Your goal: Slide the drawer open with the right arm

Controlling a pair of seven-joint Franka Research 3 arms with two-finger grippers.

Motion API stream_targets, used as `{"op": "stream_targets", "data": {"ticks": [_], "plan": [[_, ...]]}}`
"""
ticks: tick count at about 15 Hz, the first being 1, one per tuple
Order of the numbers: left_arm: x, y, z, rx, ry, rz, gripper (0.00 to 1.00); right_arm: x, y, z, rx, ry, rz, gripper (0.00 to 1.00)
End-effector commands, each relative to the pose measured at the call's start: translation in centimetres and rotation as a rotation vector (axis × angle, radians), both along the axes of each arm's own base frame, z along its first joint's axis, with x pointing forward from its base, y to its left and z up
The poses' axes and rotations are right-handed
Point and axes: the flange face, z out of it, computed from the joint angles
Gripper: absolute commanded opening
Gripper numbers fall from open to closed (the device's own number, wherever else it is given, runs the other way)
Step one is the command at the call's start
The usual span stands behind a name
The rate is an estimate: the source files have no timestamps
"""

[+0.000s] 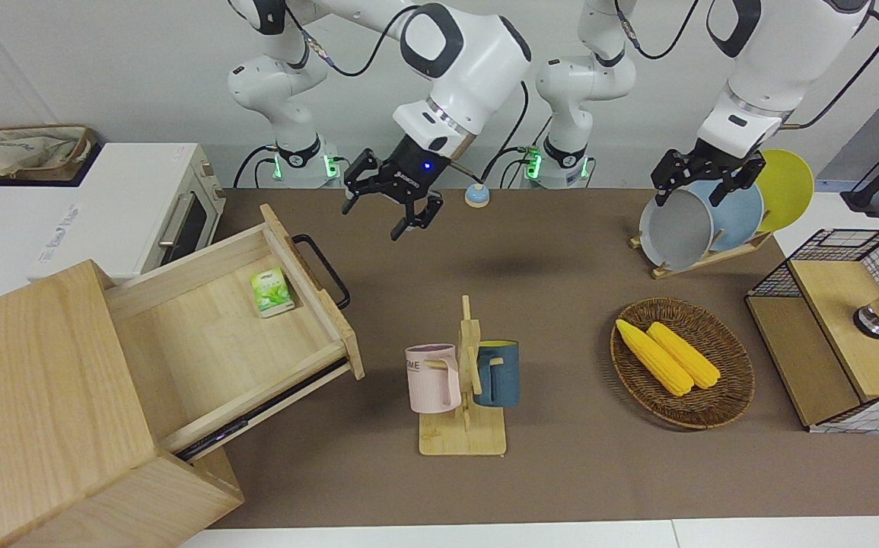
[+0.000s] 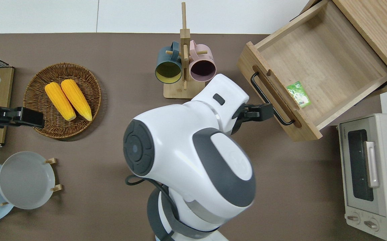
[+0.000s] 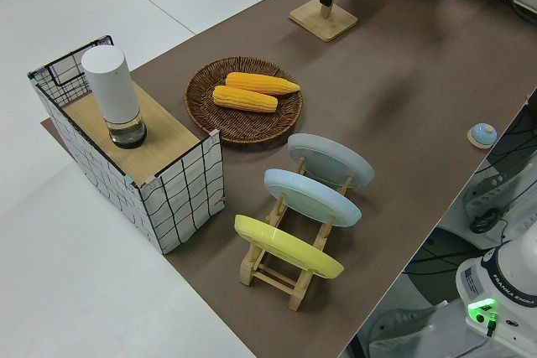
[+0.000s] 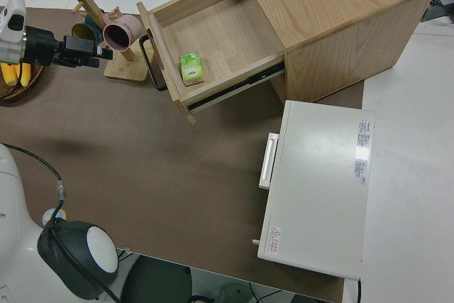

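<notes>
You see the drawer [image 1: 234,335] pulled well out of its pale wooden box [image 1: 36,411] at the right arm's end of the table, a small green packet [image 1: 269,293] lying inside near the front panel. The black bar handle [image 1: 322,268] is free. Your right gripper [image 1: 393,199] hangs in the air with fingers spread and empty — over bare tabletop just beside the handle, touching nothing. The left arm is parked, and its fingers are open.

Pale-wood drawer [image 1: 218,335], black handle [image 1: 323,269], green packet [image 1: 270,292].
</notes>
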Motion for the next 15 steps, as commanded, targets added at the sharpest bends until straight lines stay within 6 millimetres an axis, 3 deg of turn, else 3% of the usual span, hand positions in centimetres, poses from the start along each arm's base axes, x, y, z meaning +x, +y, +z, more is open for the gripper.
{"op": "stream_targets", "data": {"ticks": [1, 5, 8, 13, 15], "plan": [[0.2, 0.1, 0.3, 0.016, 0.006, -0.011, 0.99, -0.3, -3.5, 3.6, 0.19, 0.017, -0.047, 0.983], [0.2, 0.1, 0.4, 0.016, 0.005, -0.011, 1.0, -0.8, -7.7, 7.8, 0.312, 0.042, -0.047, 0.983], [0.2, 0.1, 0.4, 0.016, 0.005, -0.011, 0.99, -1.1, -12.0, 10.7, 0.416, 0.08, -0.03, 0.983], [0.2, 0.1, 0.3, 0.016, 0.006, -0.011, 0.99, -0.6, -20.7, 11.7, 0.519, 0.156, -0.021, 0.983], [0.2, 0.1, 0.4, 0.016, 0.005, -0.011, 0.99, -0.4, -23.1, 11.8, 0.546, 0.174, -0.02, 0.983]]}}
